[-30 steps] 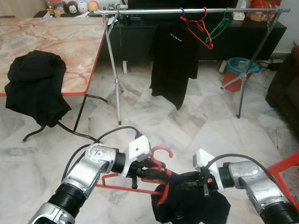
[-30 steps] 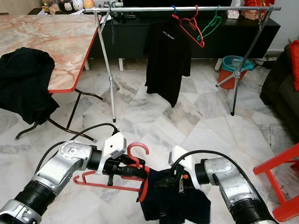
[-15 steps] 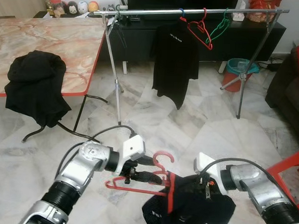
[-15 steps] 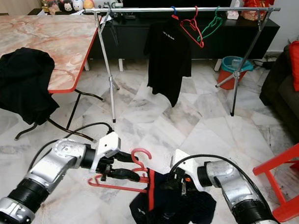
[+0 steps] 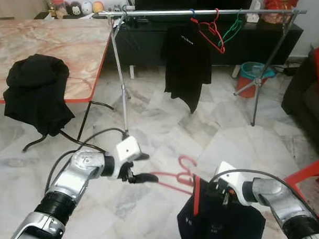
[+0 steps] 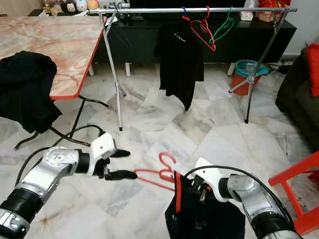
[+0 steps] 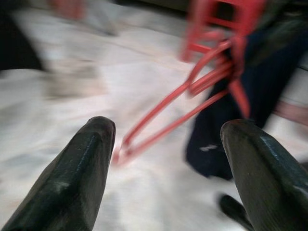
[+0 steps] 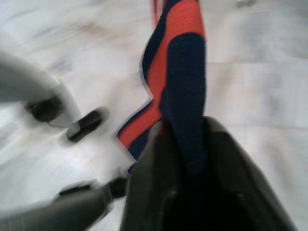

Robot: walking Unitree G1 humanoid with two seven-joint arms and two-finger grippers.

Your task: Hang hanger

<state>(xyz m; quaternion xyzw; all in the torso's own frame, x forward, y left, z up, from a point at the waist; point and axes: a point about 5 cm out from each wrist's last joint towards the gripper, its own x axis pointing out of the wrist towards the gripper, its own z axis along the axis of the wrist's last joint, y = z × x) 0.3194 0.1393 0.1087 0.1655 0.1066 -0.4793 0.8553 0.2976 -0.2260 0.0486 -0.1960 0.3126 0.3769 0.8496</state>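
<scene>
A red hanger (image 5: 185, 170) is blurred and sticks out leftward from the collar of a dark shirt with red trim (image 5: 219, 221). My right gripper (image 5: 220, 194) is shut on the shirt's collar (image 8: 185, 86) and holds it above the floor. My left gripper (image 5: 145, 168) is open just left of the hanger. Its fingers (image 7: 79, 173) stand wide apart, with the hanger's end (image 7: 144, 132) near one fingertip and not clamped. Farther back stands the clothes rack (image 5: 168, 13), with a black T-shirt (image 5: 188, 63), a red hanger (image 5: 209, 30) and a green hanger (image 5: 232, 26) on its rail.
A marble-top table (image 5: 62, 42) stands at the left with a black garment (image 5: 37, 91) draped over its edge. A red chair (image 5: 309, 177) is at the right and a red bin (image 5: 253, 75) sits behind the rack's leg. Marble floor lies between me and the rack.
My left gripper has let go of the red hanger, opened and drawn back to the left. The hanger and shirt have swung right and now hang from my right gripper.
</scene>
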